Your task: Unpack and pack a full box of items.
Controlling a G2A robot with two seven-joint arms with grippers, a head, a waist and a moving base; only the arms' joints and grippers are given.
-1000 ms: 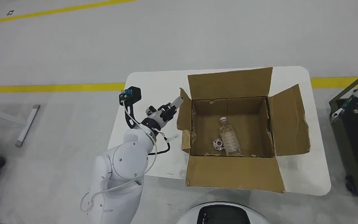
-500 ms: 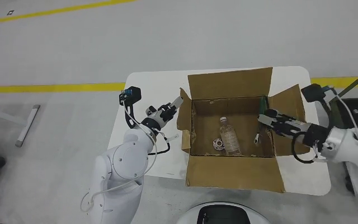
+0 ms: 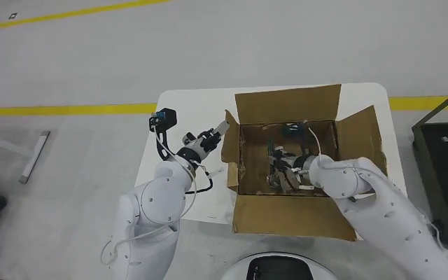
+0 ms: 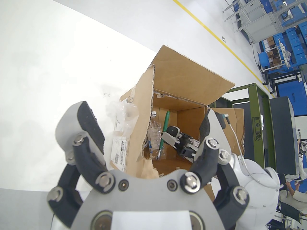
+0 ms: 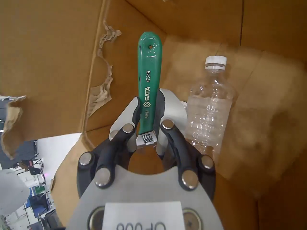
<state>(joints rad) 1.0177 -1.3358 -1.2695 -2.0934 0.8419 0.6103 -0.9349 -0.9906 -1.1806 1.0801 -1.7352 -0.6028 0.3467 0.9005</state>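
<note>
Right gripper (image 5: 148,111) was clamped on a green-handled adjustable wrench (image 5: 149,72), its fingers pinching the handle just above the metal head, with the handle's free end pointing away from the wrist. Gripper and wrench sat low inside the open cardboard box (image 3: 287,105), near the middle of its floor seen from above. A clear plastic bottle (image 5: 211,111) with a white cap lay on the box floor just beside the wrench. The right arm entered the box from about 4 o'clock, over its edge. The box stood on the 3 o'clock half of the white table (image 3: 189,112), flaps spread outward. At the box's 9 o'clock, the left gripper (image 3: 218,129) hung over the table with its jaws wide apart, near the torn flap. A clear plastic bag (image 4: 120,120) with labels lay against that side of the box.
</note>
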